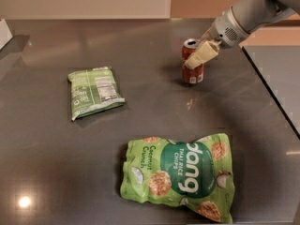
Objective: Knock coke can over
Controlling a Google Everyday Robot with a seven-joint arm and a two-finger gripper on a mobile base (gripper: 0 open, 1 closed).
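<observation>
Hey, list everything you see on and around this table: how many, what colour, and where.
coke can: one, red with a silver top, upright at the far right of the table.
small snack bag: one, green, lying flat at the left middle.
large chips bag: one, green with white lettering, lying flat at the near centre.
white object: one, white, cut off at the far left edge; cannot tell what it is.
table: one, dark grey, under everything.
arm: one, light grey, reaching in from the upper right.
gripper: one, cream, at the coke can's upper part, overlapping it in this view.
</observation>
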